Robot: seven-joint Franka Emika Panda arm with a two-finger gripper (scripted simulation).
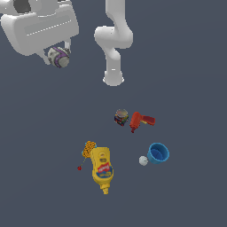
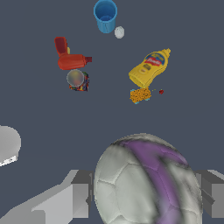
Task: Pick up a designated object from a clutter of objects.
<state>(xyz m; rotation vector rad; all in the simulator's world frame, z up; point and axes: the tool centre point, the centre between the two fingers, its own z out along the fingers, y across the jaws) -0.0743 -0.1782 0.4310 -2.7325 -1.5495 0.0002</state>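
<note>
Filling the wrist view, the purple-marked ball point(image 2: 146, 181) sits pinched between the gripper point(image 1: 59, 57) fingers, seemingly well above the clutter point(image 1: 128, 142). Steady squeeze and smooth lifting should prevent slipping.

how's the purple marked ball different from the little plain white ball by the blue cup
The purple-marked ball is clamped between the gripper fingers, lifted well above the clutter; the plain white ball lies on the floor, right beside the blue cup. The purple-marked ball carries violet curved bands over whitish panels; the plain white ball shows no markings. In the exterior view the purple-marked ball looks clearly larger than the plain white ball. Both are round and mostly whitish.
</note>
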